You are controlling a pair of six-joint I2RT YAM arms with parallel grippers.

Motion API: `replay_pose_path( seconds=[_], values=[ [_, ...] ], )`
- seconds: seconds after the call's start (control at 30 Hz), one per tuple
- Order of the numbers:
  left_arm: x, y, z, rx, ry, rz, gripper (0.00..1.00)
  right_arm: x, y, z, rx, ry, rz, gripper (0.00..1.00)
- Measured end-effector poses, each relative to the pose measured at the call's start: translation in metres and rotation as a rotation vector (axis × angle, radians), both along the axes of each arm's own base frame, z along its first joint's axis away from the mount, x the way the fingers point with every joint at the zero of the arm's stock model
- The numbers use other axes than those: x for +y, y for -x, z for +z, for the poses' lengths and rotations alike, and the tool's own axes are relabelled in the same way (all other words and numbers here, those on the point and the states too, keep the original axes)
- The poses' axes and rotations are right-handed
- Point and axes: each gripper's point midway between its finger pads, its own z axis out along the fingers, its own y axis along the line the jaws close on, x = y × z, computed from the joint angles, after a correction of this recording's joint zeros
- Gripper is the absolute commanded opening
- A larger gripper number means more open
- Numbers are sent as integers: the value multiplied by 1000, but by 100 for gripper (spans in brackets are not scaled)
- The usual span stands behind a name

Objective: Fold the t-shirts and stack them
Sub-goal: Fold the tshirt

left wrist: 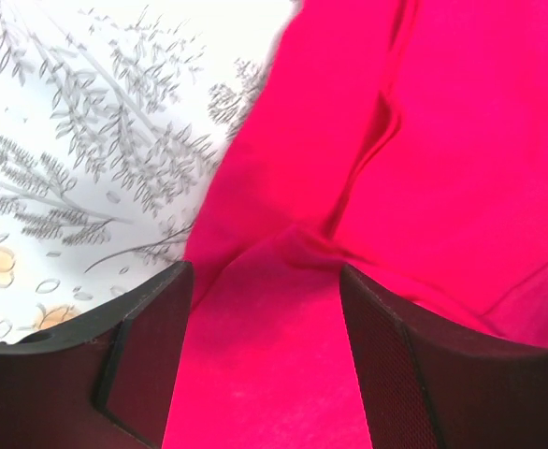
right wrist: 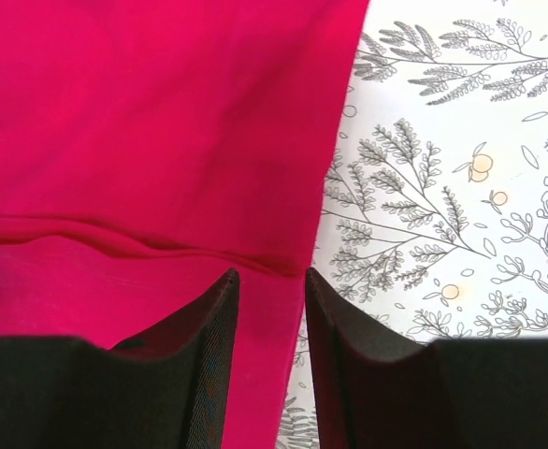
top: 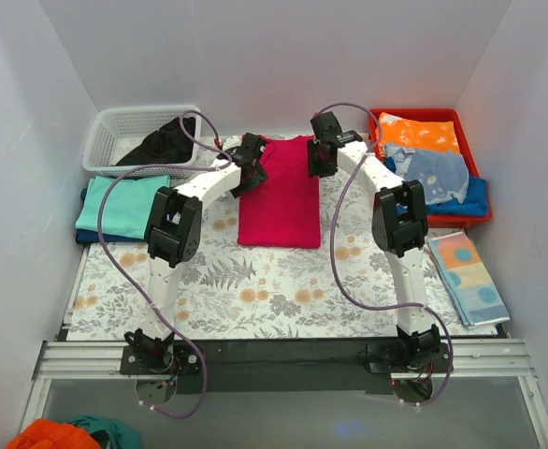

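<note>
1. The left gripper (left wrist: 265, 309) reads as released: I see its jaws wide apart over the far left edge of the red t-shirt (top: 279, 196).
2. The right gripper (right wrist: 269, 290) sits at the shirt's far right edge, jaws only narrowly parted (red cloth lies flat in the gap).
3. The red t-shirt lies folded into a long panel.
4. The teal t-shirt (top: 120, 206) lies folded, well left of the red one.

- A floral-print tablecloth (top: 255, 299) covers the tabletop.
- crimson t-shirt (top: 283, 201), folded into a long strip, far centre.
- white basket (top: 106, 150), far-left corner.
- teal t-shirt (top: 120, 206) on a dark blue garment (top: 92, 236), left edge.
- red tray (top: 461, 221), far-right corner.
- dotted folded cloth (top: 468, 276), right edge.
</note>
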Motion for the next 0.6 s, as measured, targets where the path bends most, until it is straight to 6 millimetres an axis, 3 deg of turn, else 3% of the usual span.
replay_pose_path(
  seconds=[0.1,0.2,0.4,0.5,0.6],
  values=[
    [1,-7,5,-25,1,-13,63,-9,10,-7,26,13,-7,40],
    [3,0,8,-21,1,-41,63,-27,48,-20,107,39,-7,43],
    [29,68,22,34,4,-115,65,-53,142,-18,222,19,32,48],
    [34,97,36,18,50,-157,65,-52,168,-6,213,-44,65,49],
    [31,116,36,14,109,-202,64,-45,183,-3,196,-109,99,50]
  ],
)
